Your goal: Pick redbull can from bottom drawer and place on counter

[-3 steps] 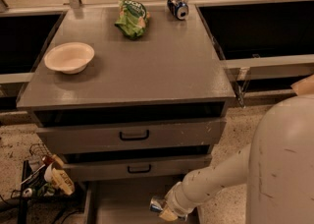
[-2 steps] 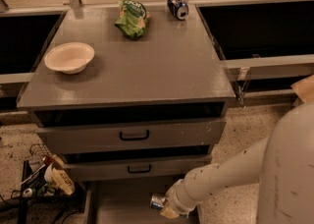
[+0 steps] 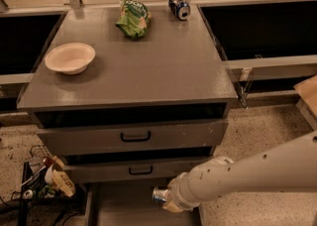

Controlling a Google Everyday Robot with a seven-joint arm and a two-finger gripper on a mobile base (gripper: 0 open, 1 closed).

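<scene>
The redbull can (image 3: pixel 159 195) shows its shiny end above the floor of the open bottom drawer (image 3: pixel 124 207), near the drawer's right side. My gripper (image 3: pixel 167 198) is at the end of the white arm that reaches in from the lower right. It is shut on the can and holds it lying sideways, just below the front of the lower handled drawer. The counter (image 3: pixel 148 66) is the wide grey cabinet top above.
On the counter are a white bowl (image 3: pixel 70 57) at the left, a green chip bag (image 3: pixel 132 16) and a fatter blue can (image 3: pixel 179 7) at the back. Two shut drawers with black handles (image 3: pixel 135 136) sit above the open one. Clutter and wires (image 3: pixel 47 181) lie on the floor at the left.
The gripper with the can has risen slightly above the drawer floor. The arm has shifted a little and the view has not moved.
</scene>
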